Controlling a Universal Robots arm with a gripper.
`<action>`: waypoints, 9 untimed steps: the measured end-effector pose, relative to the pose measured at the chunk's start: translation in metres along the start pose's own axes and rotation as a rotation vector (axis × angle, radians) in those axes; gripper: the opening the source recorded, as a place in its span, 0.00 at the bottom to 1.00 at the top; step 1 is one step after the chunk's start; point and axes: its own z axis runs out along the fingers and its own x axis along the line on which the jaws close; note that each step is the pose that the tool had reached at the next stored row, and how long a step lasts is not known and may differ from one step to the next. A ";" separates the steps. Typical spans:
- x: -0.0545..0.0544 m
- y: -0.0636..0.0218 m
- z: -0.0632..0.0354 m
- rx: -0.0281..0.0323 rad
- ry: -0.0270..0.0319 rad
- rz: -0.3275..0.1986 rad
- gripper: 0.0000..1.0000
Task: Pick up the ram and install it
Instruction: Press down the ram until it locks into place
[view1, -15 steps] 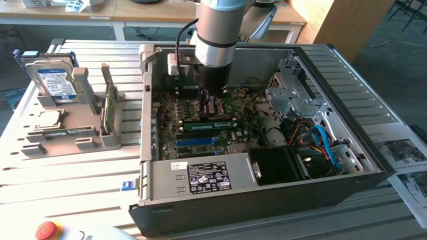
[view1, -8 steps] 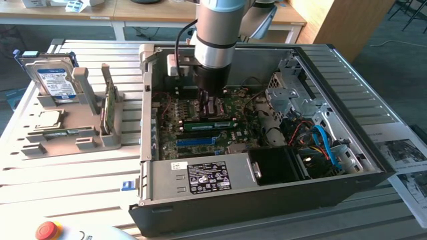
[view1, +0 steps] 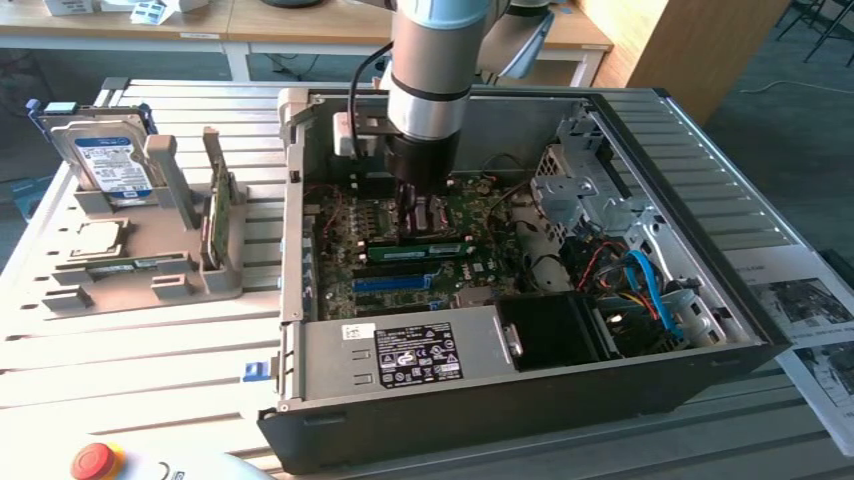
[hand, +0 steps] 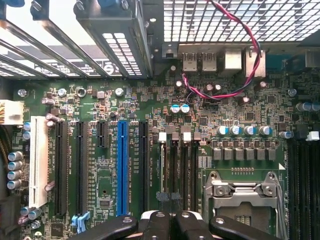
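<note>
My gripper (view1: 416, 200) hangs inside the open PC case (view1: 747, 330), a little above the green motherboard (view1: 340, 235). In the wrist view its black fingertips (hand: 157, 222) are pressed together, the gripper (hand: 172, 222) is shut, and I see nothing between them. Straight below lie the memory slots (hand: 177, 170), between the blue expansion slot (hand: 121, 170) and the CPU socket (hand: 242, 192). In the exterior view a long green ram (view1: 422, 246) sits edge-up in those slots, apart from the gripper.
A matching green stick (view1: 214, 215) stands upright in the grey holder (view1: 147, 290) at the exterior view's left, with a hard drive (view1: 107, 160) and a chip (view1: 94, 238). The power supply (view1: 414, 355), drive cage (view1: 574, 195) and loose cables (view1: 641, 285) crowd the case. A red button (view1: 96, 460) sits at the front.
</note>
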 end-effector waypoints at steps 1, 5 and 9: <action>0.000 0.0001 0.0004 0.0003 0.0002 0.000 0.11; 0.000 0.0003 0.0010 0.0008 0.0003 0.000 0.11; 0.000 0.0006 0.0019 0.0014 0.0003 0.000 0.11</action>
